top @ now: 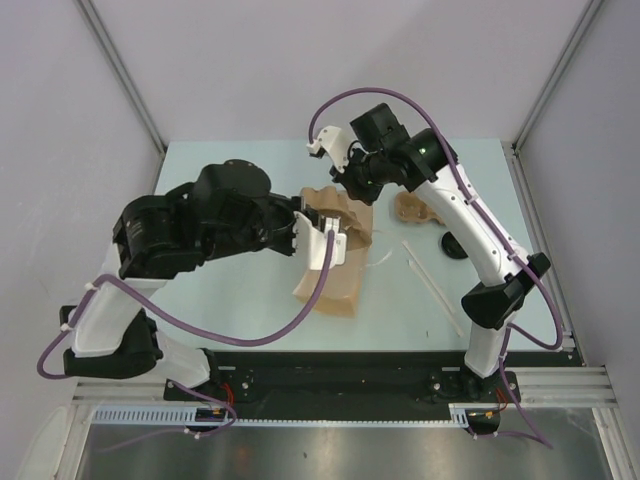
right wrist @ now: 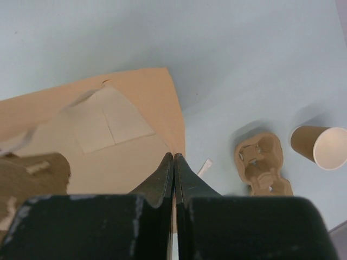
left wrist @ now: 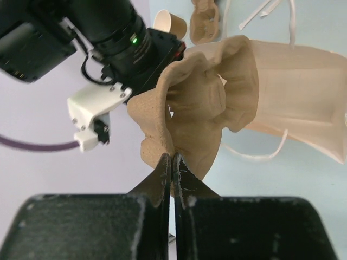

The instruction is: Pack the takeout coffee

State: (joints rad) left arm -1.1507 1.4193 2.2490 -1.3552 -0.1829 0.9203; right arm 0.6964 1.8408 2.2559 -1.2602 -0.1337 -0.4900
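Observation:
One kraft paper cup [right wrist: 320,147] stands upright on the table with its mouth open and no lid; it also shows far off as a cup [left wrist: 171,24] in the left wrist view. A round black lid [top: 455,245] rests by the right arm. My left gripper [left wrist: 172,157] is shut on the rim of a moulded cardboard cup carrier [left wrist: 195,108] and holds it over the mouth of the brown paper bag [left wrist: 293,92]. My right gripper [right wrist: 174,156] is shut on the bag's [right wrist: 108,124] edge. In the top view the left gripper [top: 318,225] and right gripper [top: 345,190] meet at the bag [top: 335,275].
A second cardboard carrier [right wrist: 260,165] lies flat on the table next to the cup, seen from above as a carrier [top: 415,210]. Two long white strips [top: 430,280] lie right of the bag. The bag's white handles [left wrist: 255,156] trail on the table.

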